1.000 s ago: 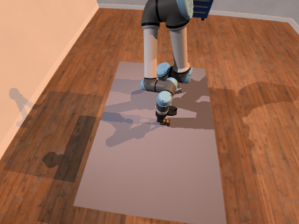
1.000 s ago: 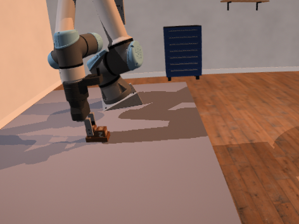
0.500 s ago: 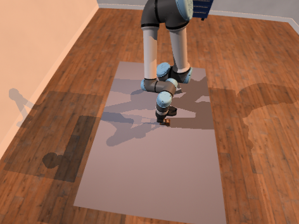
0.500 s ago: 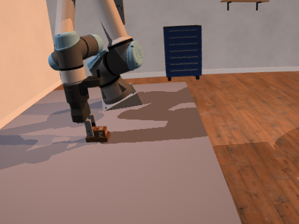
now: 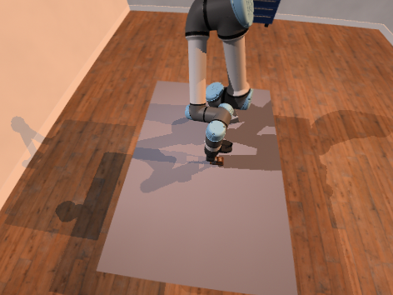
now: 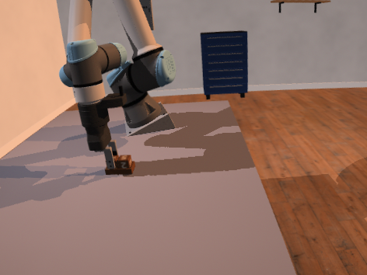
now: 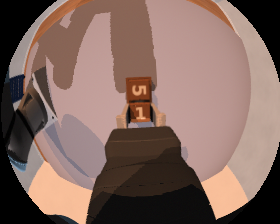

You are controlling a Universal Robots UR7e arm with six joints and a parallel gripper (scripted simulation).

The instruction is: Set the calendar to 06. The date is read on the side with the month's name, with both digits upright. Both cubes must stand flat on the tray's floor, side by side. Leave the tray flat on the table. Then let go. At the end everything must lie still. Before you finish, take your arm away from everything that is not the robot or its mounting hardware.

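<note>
The brown calendar tray [image 6: 118,172] lies flat on the mat. One brown cube [image 5: 220,160] [image 6: 124,161] [image 7: 139,90] sits in it, with a 5 on top, turned sideways to upside down in the wrist view, and a pale digit like a 2 on the side toward the exterior camera. The other brown cube [image 7: 140,113] shows a 1 on top. It is beside the first cube, between the two fingers, with no clear gap at either finger. My gripper [image 7: 141,119] points down and looks shut on this cube. Its side faces and underside are hidden; the month's name is not readable.
The grey mat [image 5: 200,230] [image 6: 155,222] lies under the tray. The arm's base [image 6: 152,125] stands behind the tray. A blue drawer cabinet [image 6: 224,63] and a wall shelf [image 6: 300,1] are farther back.
</note>
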